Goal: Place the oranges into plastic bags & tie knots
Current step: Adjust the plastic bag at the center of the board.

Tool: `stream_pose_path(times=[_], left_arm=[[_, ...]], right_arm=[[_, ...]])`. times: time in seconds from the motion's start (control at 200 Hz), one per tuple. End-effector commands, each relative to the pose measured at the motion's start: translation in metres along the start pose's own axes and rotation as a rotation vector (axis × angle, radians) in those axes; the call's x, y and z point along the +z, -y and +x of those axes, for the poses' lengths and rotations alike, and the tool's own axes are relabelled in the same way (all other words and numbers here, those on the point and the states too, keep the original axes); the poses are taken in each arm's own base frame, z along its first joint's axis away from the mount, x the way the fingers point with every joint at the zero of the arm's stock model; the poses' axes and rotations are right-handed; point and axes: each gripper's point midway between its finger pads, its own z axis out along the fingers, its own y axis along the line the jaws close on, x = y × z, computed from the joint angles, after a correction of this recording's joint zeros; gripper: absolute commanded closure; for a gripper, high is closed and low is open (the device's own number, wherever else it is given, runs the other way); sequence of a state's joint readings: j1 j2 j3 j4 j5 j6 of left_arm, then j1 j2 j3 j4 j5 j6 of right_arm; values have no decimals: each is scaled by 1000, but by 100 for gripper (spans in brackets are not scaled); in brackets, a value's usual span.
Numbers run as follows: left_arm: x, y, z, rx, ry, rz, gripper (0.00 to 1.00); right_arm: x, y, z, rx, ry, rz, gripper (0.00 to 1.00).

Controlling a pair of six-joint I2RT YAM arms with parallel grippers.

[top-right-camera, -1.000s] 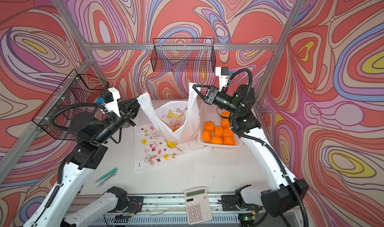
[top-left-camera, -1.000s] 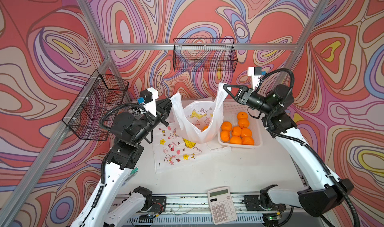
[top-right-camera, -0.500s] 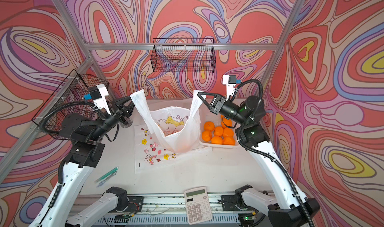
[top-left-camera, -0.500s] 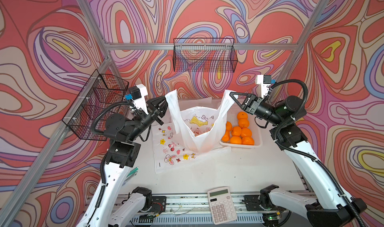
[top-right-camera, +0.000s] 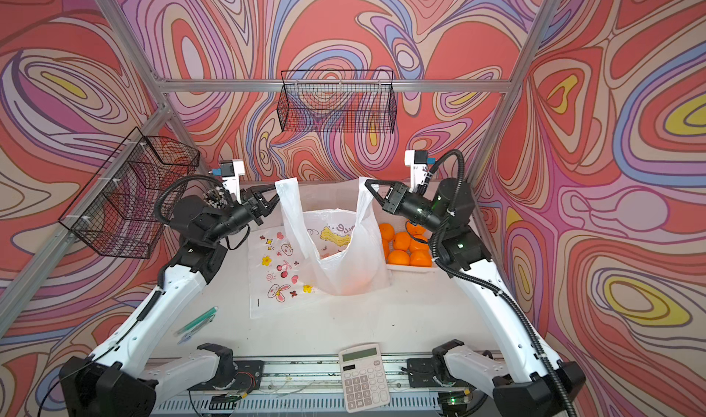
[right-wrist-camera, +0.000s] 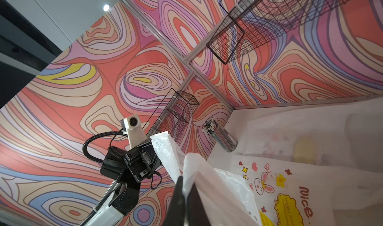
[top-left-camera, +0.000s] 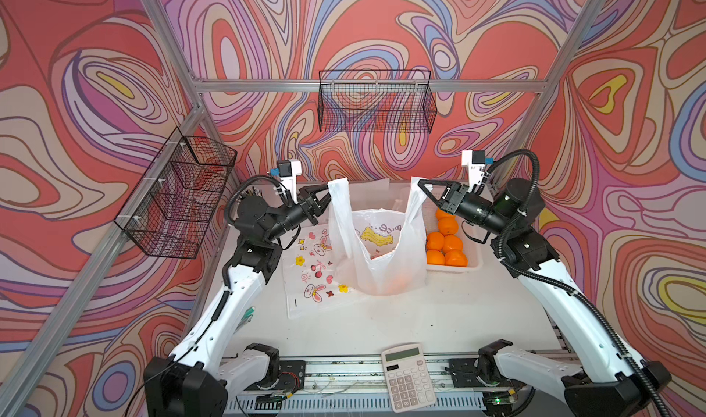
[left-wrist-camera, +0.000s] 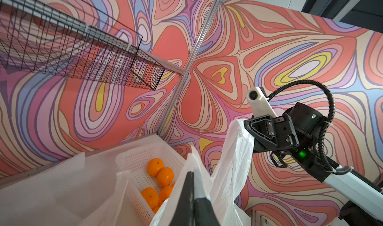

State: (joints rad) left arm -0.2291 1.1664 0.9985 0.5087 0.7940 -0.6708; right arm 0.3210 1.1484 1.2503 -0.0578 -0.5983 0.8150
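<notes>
Since a second ago we have drawn the bag [top-left-camera: 378, 258] forward on the table [top-left-camera: 420, 327], away from the back wall, and its two handles now run up taut and well apart. Our left gripper [top-left-camera: 327, 196] pinches one handle with its fingers closed tight on the plastic, and the left wrist view shows the film caught between them. Our right gripper [top-left-camera: 420, 184] grips the other handle the same way, fingers narrowed onto the thin plastic. Both grippers hang above the table with the bag's mouth open between them. The bag's bottom rests on the table and the handles are untied.

About eight oranges [top-left-camera: 445, 243] lie in the white basket [top-left-camera: 473, 262] just beside the bag, on the right arm's side. Low inside the bag an orange glow shows through the plastic, but we cannot tell how many fruits it holds. A flat bag [top-left-camera: 309, 270] printed with bunnies and flowers lies on the left arm's side, reaching up to the held bag. A calculator [top-left-camera: 407, 380] sits at the front edge.
</notes>
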Motion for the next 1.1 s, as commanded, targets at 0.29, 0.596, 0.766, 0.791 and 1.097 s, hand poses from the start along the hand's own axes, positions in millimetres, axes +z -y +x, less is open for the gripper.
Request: stream_pose_path(times=[0.29,0.596,0.766,0.791,1.097], left_arm=[[17,29,-15,95,-48,224,100],[22,43,-11,115,-85,297,100],[26,49,-8,121,-100,329,100],[26,50,-8,122,-101,334,100],[28,50,-8,120,-109,340,100]], right_arm=[[-27,-59,-34,-559,53,-17,37],[21,-69,10,-647,-194,-236,39],[56,-68,36,-677,-318,-306,34],[60,-68,39,-676,-327,-313,34],[84,-56,71,-625,-385,-380,38]])
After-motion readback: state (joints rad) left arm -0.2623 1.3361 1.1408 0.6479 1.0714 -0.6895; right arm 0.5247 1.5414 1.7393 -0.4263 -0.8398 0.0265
